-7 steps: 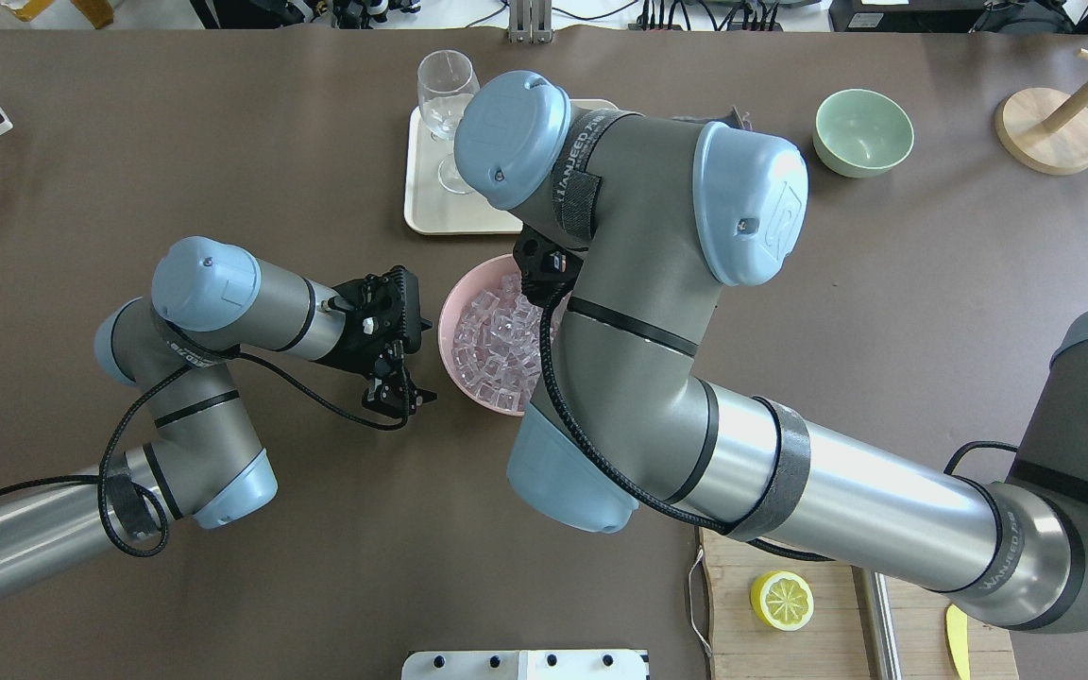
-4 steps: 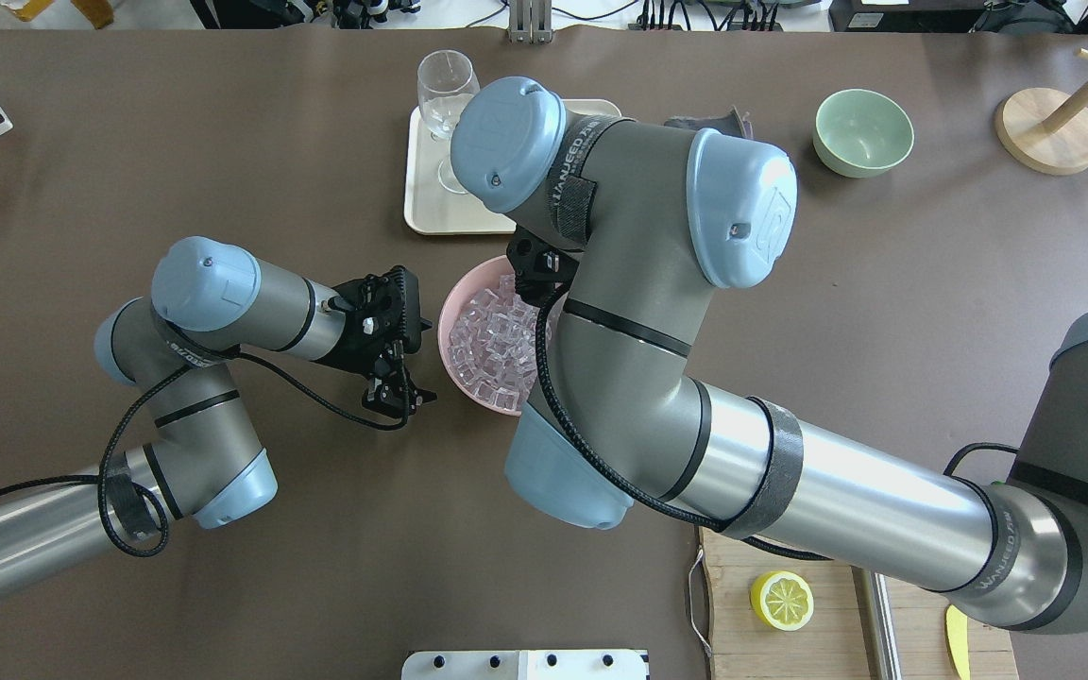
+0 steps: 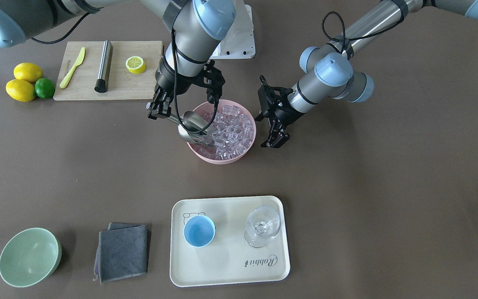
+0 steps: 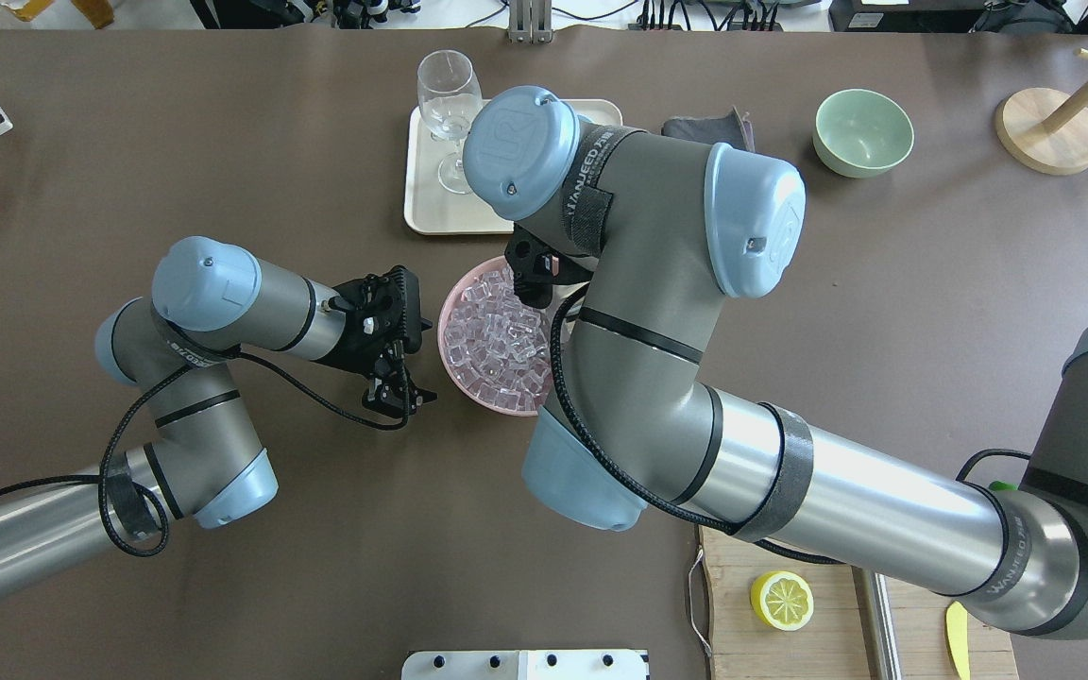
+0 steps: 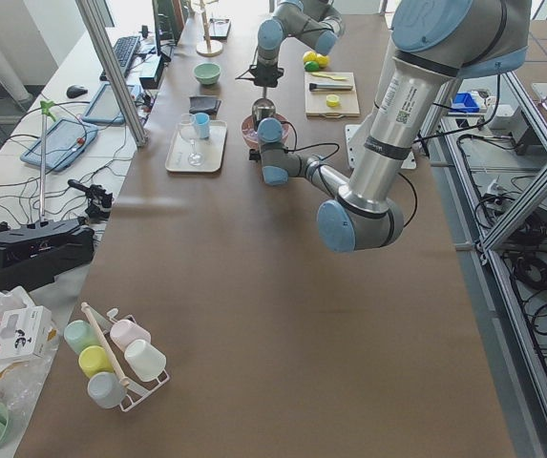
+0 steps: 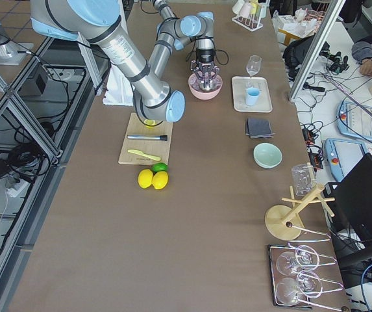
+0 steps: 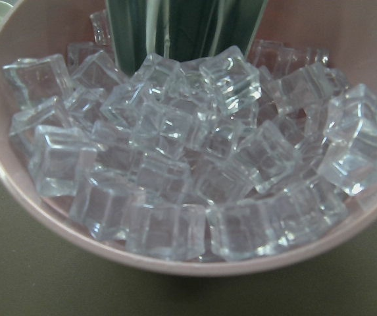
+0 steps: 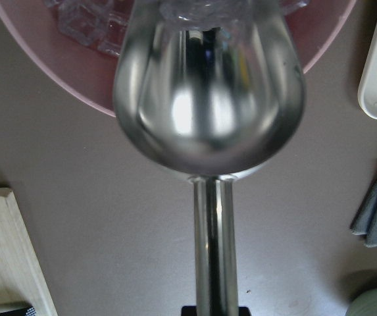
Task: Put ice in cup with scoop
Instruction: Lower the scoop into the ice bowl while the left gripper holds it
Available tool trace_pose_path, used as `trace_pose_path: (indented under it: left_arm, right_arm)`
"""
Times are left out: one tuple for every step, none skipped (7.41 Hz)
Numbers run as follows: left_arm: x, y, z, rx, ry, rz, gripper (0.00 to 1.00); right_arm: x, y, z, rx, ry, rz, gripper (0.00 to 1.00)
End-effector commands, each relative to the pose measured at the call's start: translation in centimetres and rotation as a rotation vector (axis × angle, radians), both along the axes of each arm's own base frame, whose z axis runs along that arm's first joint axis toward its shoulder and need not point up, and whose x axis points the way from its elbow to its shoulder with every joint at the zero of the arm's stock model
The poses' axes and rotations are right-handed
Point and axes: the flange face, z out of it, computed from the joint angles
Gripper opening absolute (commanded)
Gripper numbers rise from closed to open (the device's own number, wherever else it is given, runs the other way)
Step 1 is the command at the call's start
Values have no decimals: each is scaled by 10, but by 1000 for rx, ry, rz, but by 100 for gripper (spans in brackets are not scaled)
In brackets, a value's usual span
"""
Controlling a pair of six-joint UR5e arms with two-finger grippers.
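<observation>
Materials first: the scoop (image 3: 193,126) is polished steel, with a rounded trough and a straight round handle. It's mirror-bright in the right wrist view, where you can see reflections all over the inside of it. The ice (image 3: 234,128) is a heap of clear, glassy cubes with sharp edges in a smooth, round pink bowl (image 3: 221,159).

The scoop's open mouth is tipped down into the ice on the side of the bowl nearest your right arm, with cubes sitting right at its lip. The right gripper (image 3: 159,113) is clamped on the far end of the handle, just outside the bowl's rim.

The left gripper (image 3: 274,141) hangs just beside the opposite side of the bowl, not touching it. Its fingers are spread and there's nothing between them.

For room, there's only a narrow strip of bare matte brown table (image 3: 347,187) between the bowl and the cream tray (image 3: 230,265), which has rounded corners. The small light-blue cup (image 3: 199,231) stands upright on that tray, well apart from the scoop. The clear stemmed glass (image 3: 262,226) is near the cup on the same tray. A folded grey cloth (image 3: 123,251) lies off the tray's edge on the cup's side.
</observation>
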Motion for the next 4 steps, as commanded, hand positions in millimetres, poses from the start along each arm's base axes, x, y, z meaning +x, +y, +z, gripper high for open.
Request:
trace_pose_path:
  left_arm:
    - [0,0,0,1,0,-1,99]
    - [0,0,0,1,0,-1,99]
    - [0,0,1,0,-1,-1,99]
    - [0,0,1,-1,-1,0,99]
  right_arm:
    - [-3,1,10,24,-56,-4,0]
    - [1,4,10,32,-81,-6,0]
    - [7,7,13,41,-96,-6,0]
    - [9,9,26,60,-131,-5,0]
